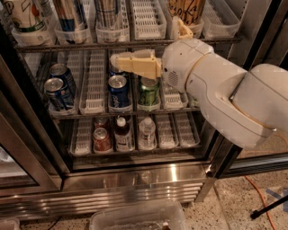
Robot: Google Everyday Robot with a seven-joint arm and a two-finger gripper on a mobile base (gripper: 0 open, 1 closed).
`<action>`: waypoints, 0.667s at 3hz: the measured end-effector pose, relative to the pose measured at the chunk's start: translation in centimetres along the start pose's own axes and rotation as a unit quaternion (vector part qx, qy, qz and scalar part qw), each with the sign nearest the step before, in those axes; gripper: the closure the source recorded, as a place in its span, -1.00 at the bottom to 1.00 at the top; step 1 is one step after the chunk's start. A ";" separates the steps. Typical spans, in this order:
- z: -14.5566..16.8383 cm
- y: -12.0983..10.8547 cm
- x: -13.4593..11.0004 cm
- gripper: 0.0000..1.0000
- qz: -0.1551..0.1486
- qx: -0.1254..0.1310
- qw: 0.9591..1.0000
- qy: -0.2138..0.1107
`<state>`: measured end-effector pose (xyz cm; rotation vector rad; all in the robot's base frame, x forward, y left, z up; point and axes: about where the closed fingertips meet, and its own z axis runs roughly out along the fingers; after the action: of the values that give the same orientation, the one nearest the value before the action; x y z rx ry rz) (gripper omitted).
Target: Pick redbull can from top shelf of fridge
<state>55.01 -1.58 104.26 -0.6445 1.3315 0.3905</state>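
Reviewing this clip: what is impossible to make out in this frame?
Camera view:
- redbull can on the top shelf: upper part and lid cut off by the top edge.
- fridge right side: hidden by the arm.

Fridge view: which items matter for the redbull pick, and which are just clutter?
Job:
redbull can
top shelf
fridge
claw, in front of the middle rack, below the top shelf

Just there:
tan can
blue soda cans
green can
bottles on the bottom rack
plastic bin on the floor
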 end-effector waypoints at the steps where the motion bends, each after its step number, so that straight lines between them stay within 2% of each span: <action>1: 0.0 0.0 0.0 -0.48 0.000 0.000 1.000 0.000; 2: 0.0 0.0 0.0 0.01 0.000 0.000 1.000 0.000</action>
<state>55.00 -1.57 104.26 -0.6445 1.3315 0.3905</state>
